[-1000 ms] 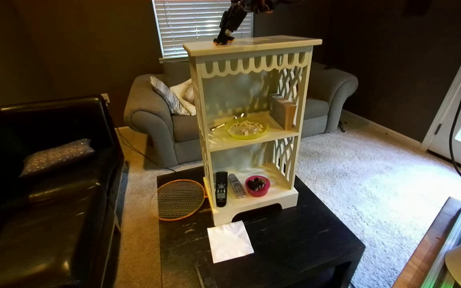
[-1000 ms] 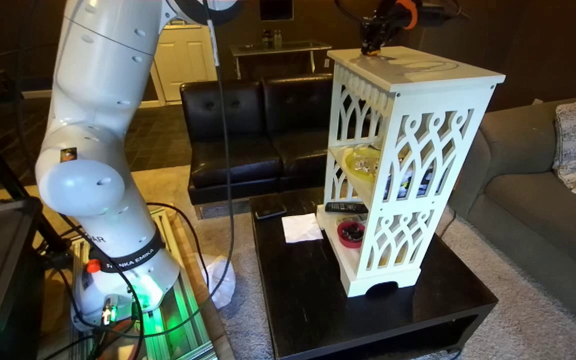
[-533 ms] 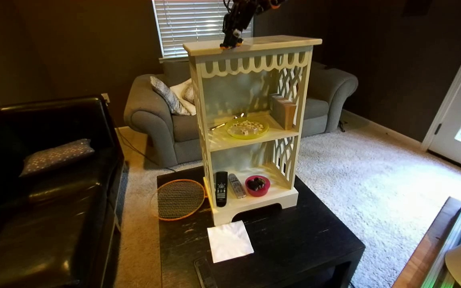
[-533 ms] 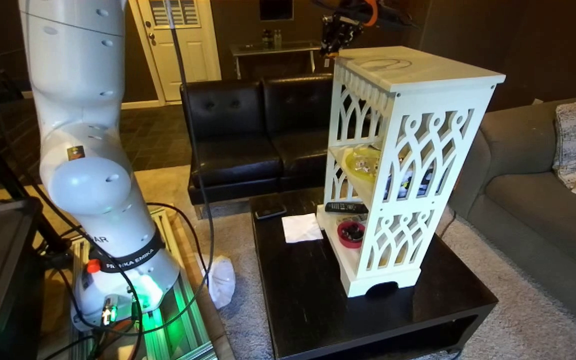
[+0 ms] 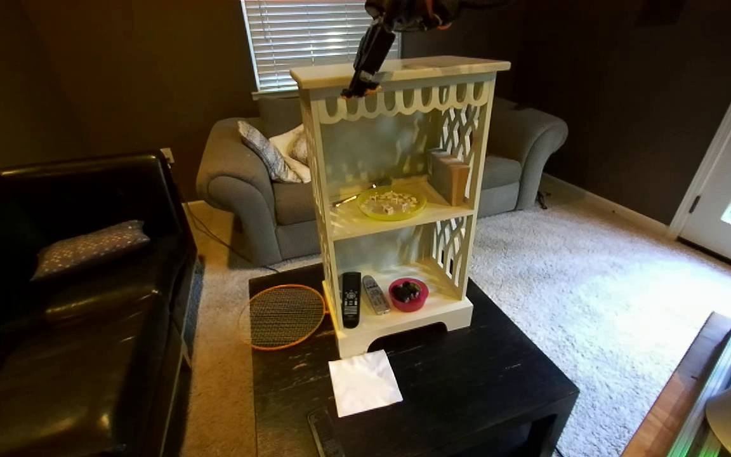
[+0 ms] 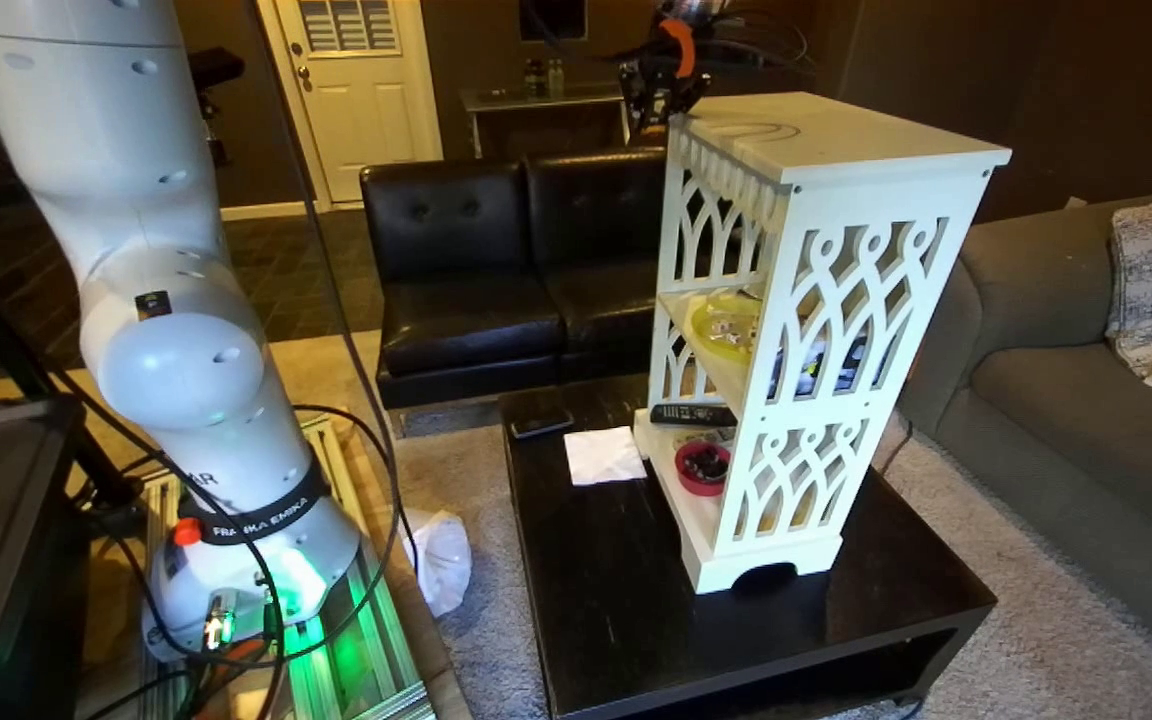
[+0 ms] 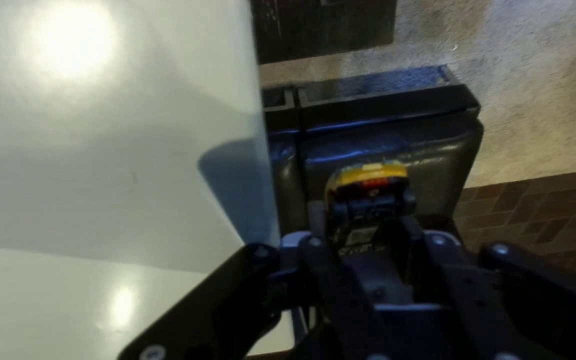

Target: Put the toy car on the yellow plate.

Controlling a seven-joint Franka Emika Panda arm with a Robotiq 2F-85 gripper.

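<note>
Wrist view suggests claw (image 7: 370, 222) grips toy car (image 7: 369, 184); yellow plate (image 5: 397, 218) holds pale pieces (image 5: 388, 208), bowl (image 5: 408, 308) dark ones (image 5: 407, 292).

In an exterior view, "FRANKA EMIKA" can be read on the black band (image 6: 284, 513) of the white arm (image 6: 176, 370), on which "AR" is seemingly printed above.

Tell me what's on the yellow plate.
The yellow plate carries small pale pieces scattered across it, too small to identify. Its surface directly beneath them is covered; in an exterior view, the shelf unit's side panel hides part of the plate.
</note>
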